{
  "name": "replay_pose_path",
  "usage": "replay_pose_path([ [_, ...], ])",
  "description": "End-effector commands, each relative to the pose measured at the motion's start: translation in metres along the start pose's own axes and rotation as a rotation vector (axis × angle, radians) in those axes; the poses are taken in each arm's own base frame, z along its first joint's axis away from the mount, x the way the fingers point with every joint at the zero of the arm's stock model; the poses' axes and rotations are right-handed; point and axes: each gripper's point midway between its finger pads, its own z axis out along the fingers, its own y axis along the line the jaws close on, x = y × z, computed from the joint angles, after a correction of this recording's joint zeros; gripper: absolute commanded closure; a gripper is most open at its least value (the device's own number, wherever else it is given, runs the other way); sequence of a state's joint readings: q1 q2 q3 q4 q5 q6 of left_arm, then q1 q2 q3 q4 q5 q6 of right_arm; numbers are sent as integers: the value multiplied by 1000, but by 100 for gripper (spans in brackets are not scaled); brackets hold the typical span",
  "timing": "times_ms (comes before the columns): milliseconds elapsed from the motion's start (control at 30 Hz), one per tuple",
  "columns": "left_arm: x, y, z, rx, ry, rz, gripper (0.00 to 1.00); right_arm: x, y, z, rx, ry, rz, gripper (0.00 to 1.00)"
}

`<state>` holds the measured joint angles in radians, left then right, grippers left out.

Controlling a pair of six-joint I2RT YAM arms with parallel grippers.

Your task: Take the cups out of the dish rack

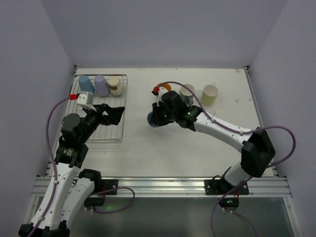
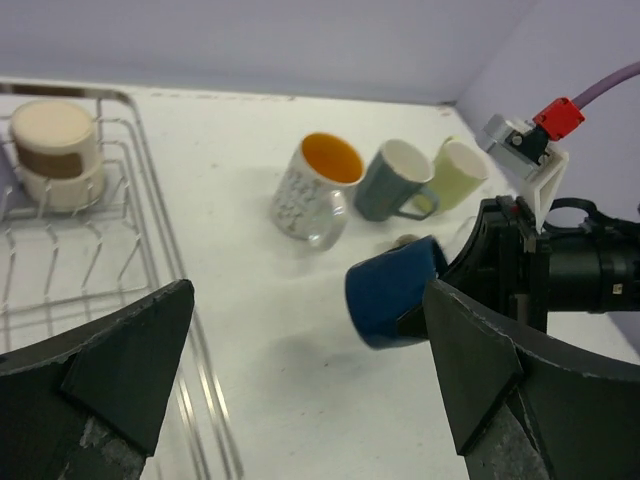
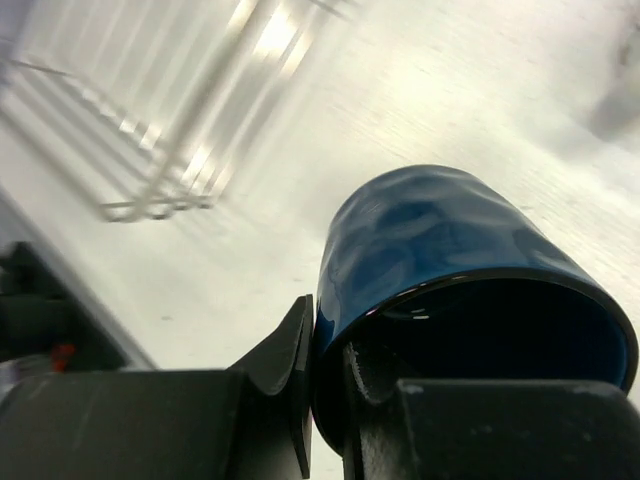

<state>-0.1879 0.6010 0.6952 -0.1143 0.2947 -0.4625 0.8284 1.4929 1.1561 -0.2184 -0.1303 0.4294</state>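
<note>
My right gripper (image 1: 160, 115) is shut on the wall of the navy mug (image 1: 153, 121), one finger inside the rim and one outside (image 3: 330, 362). It holds the mug (image 3: 440, 250) tilted just above the table, right of the dish rack (image 1: 106, 134). The mug also shows in the left wrist view (image 2: 392, 292). Light blue (image 1: 85, 83), lavender (image 1: 101, 85) and beige (image 1: 115, 85) cups stand at the rack's far end. My left gripper (image 1: 116, 112) is open and empty over the rack's right side (image 2: 308, 325).
The orange-inside mug (image 2: 318, 185), grey mug (image 2: 395, 180) and pale yellow-green cup (image 2: 460, 172) stand in a row on the table beyond the navy mug. The orange-inside mug's handle sticks out at its side. Walls enclose the table on three sides.
</note>
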Motion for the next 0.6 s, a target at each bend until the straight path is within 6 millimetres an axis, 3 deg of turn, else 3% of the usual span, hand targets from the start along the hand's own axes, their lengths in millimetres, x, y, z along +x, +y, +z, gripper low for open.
replay_pose_path([
  [0,25,40,-3,-167,87,95,0,-18,-34,0,204,53,-171,100],
  [67,23,40,-3,-170,83,99,0,-3,-52,17,271,143,-206,100],
  [100,23,40,-3,-171,81,102,0,-12,-53,21,288,138,-222,100],
  [167,24,42,-4,-184,83,104,0,5,-67,37,330,228,-245,100],
  [267,25,45,-5,-197,87,106,0,10,-79,52,364,263,-271,100],
  [567,27,49,-1,-212,100,102,0,21,-100,72,413,351,-316,97],
])
